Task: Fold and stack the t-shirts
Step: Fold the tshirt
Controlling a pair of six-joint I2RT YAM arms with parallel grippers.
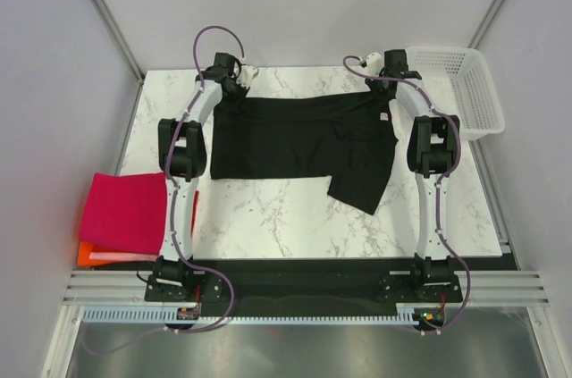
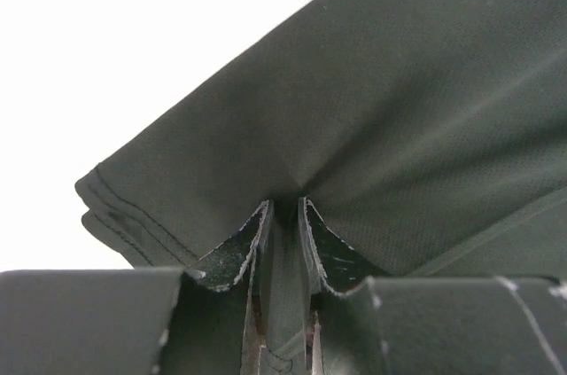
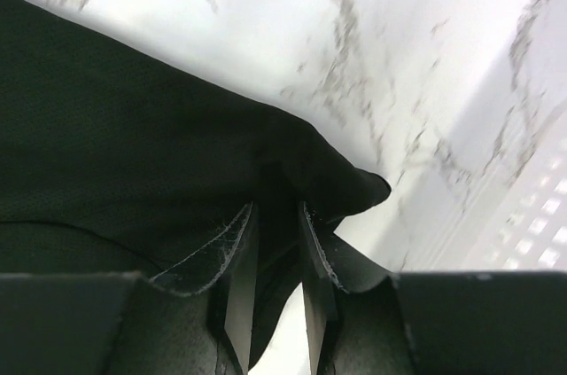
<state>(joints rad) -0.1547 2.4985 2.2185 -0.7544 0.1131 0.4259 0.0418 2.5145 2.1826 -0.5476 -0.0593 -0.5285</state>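
So, what's actually being pinched by the left gripper (image 2: 283,207)? From the wrist view its jaws look nearly together, with a ridge of dark cloth squeezed between them. — foldwatch

Yep, a grip can be called on that one. The jaws are closed down on the hemmed corner of the plain black soft-cloth t-shirt (image 2: 399,127), with double stitching seen just left of the pinch. Not yet for the right gripper (image 3: 276,211): a narrow gap, a rounded corner of the same shirt sitting in it but not gripped, marble just beyond. — yam_fan

And the shirt itself, where is it laid? — foldwatch

It's spread sideways across the far half of the white marble-patterned table (image 1: 268,217), held at its far edge by the left gripper, with the right one part open at the other end. One sleeve is seen sticking out toward the near side on the right. A magenta-pink folded rectangle (image 1: 125,208) is stacked on an orange one (image 1: 85,255) at the table's left edge, well apart from it. A white plastic mesh basket (image 1: 469,83) is seen at the far right. — yam_fan

Which step would that be reckoned, then? — foldwatch

Probably the end of the first fold of the black one: edge gripped, cloth looking flat, already folded in half lengthwise. Next, the left gripper would need to be opened and lifted away, with the shirt left lying where it is. — yam_fan
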